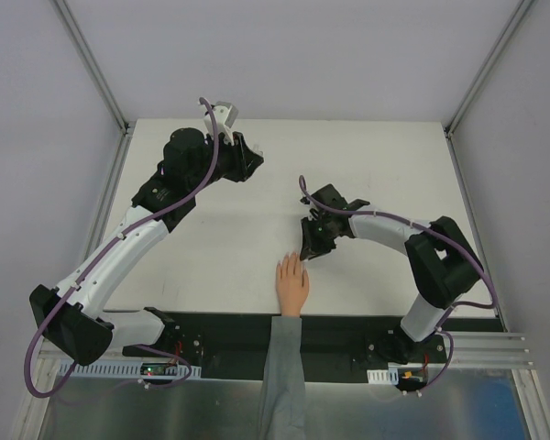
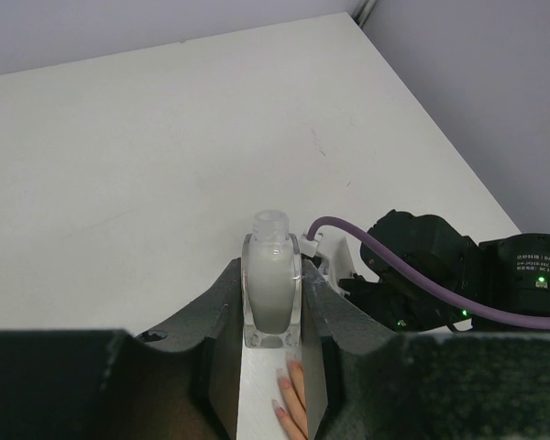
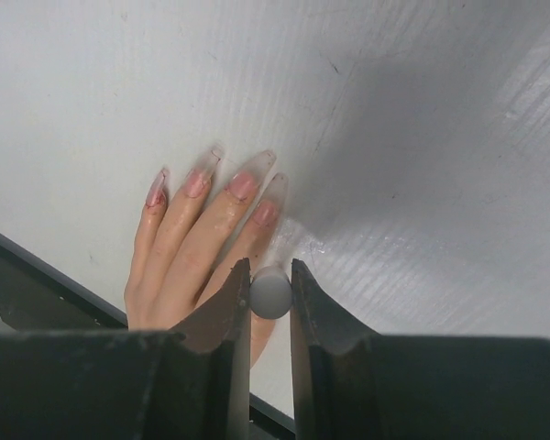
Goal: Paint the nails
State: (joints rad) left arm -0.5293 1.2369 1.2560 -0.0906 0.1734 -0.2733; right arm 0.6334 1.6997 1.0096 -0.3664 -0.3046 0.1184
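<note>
1 hand [image 3: 188, 266], 4 nails [image 3: 243, 186], 1 bottle [image 2: 271, 289]

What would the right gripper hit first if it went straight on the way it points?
Probably the hand: its nearest nail lies just ahead of the right gripper, which is shut on a small grey cap. Height above the finger is unclear.

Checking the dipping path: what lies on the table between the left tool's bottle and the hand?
Bare white table, seen in the top view, from bottle to hand; the right tool hangs just right of that line.
</note>
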